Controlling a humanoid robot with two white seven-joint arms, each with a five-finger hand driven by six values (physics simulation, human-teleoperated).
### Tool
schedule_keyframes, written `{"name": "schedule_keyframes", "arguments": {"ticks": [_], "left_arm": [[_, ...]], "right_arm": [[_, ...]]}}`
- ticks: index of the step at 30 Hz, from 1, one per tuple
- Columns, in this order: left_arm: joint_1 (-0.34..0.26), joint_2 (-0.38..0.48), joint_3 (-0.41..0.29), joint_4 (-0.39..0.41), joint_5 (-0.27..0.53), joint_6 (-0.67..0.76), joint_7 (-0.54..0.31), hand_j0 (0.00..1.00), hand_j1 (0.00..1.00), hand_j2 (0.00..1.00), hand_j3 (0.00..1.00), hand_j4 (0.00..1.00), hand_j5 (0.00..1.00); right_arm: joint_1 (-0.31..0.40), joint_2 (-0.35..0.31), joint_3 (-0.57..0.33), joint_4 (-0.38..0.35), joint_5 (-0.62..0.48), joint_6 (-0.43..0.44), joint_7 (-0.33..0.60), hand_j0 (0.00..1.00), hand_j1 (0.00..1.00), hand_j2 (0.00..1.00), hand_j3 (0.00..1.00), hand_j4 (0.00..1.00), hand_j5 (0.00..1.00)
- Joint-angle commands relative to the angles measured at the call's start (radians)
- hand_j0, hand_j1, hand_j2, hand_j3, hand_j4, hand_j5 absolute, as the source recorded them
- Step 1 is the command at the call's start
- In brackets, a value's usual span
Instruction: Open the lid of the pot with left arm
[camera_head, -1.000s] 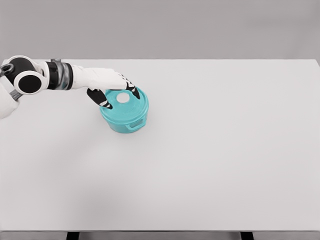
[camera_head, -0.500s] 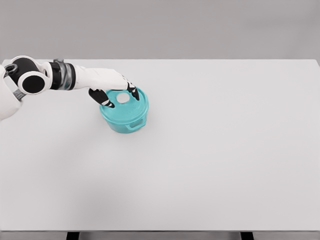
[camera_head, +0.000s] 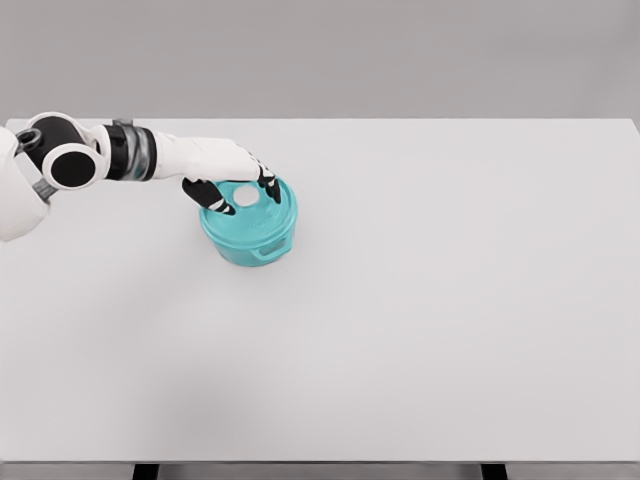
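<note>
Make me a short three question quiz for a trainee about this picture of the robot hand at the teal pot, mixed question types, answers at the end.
1. True or false: the teal lid has been lifted clear of the round teal pot.
2. Which hand is over the pot? A) left B) right
3. Fill in: the pot stands on the white ___.

Key
1. False; the lid sits on the pot.
2. A; its arm enters from the picture's left, and its black-tipped fingers are spread around the lid's white knob.
3. table
</note>
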Motion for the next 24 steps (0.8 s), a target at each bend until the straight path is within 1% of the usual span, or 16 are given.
{"name": "schedule_keyframes", "arguments": {"ticks": [1,12,22,23,24], "left_arm": [[0.0,-0.004,0.001,0.004,0.001,0.0,0.0,0.68,0.68,0.68,0.68,0.68,0.68],[0.0,-0.006,-0.002,0.004,-0.008,0.0,0.0,0.63,0.63,0.63,0.63,0.63,0.63],[-0.002,-0.004,-0.002,0.003,-0.009,-0.001,0.0,0.51,0.51,0.51,0.51,0.51,0.51],[-0.003,-0.004,-0.002,0.003,-0.008,-0.003,0.0,0.47,0.47,0.47,0.47,0.47,0.47],[-0.005,-0.004,-0.002,0.003,-0.009,-0.006,0.0,0.46,0.46,0.46,0.46,0.46,0.46]], "right_arm": [[0.0,0.0,0.0,0.0,0.0,0.0,0.0,1.0,1.0,1.0,1.0,1.0,1.0],[0.0,0.0,0.0,0.0,0.0,0.0,0.0,1.0,1.0,1.0,1.0,1.0,1.0],[0.0,0.0,0.0,0.0,0.0,0.0,0.0,1.0,1.0,1.0,1.0,1.0,1.0],[0.0,0.0,0.0,0.0,0.0,0.0,0.0,1.0,1.0,1.0,1.0,1.0,1.0],[0.0,0.0,0.0,0.0,0.0,0.0,0.0,1.0,1.0,1.0,1.0,1.0,1.0]]}}
